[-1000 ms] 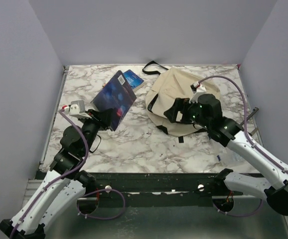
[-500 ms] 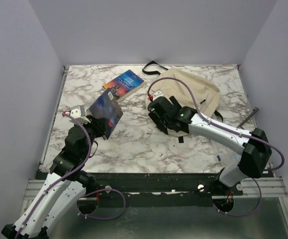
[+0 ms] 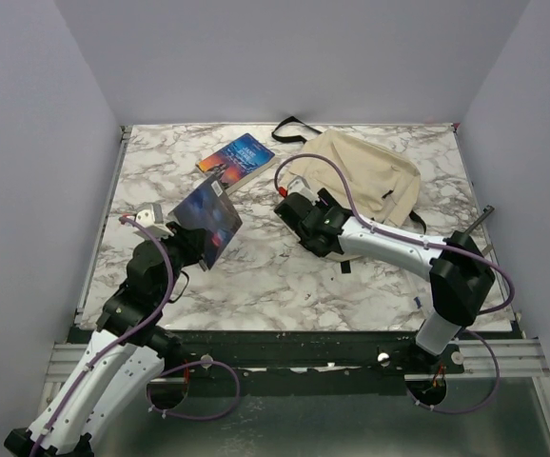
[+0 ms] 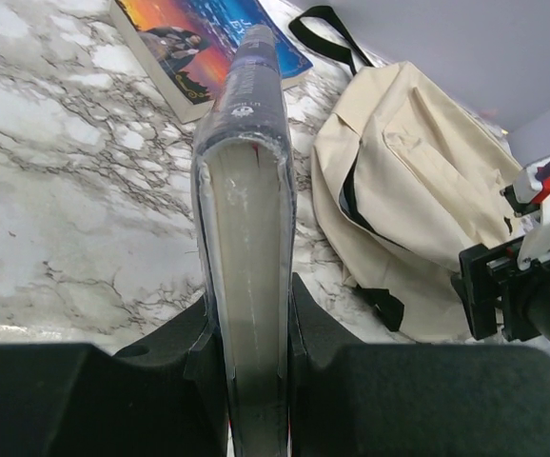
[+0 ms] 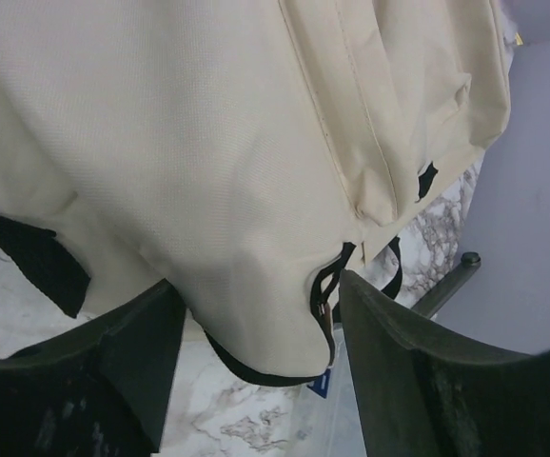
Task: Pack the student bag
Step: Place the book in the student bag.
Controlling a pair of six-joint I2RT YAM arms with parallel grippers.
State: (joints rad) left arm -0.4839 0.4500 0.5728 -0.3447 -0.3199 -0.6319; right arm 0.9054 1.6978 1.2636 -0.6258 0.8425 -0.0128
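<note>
Right gripper [image 5: 261,286] has swung onto the cream fabric backpack [image 5: 189,143], its edge between narrowing, still-parted jaws; left gripper [image 4: 248,319] clamps the dark-blue hardback book [image 4: 246,190] upright; loading judged imminent.

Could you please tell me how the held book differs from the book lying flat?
The held book stands on edge, clamped in the left gripper; the flat book lies cover-up on the table, untouched. The held book's cover is dark blue; the flat book's is bright orange and blue. Both are closed.
</note>
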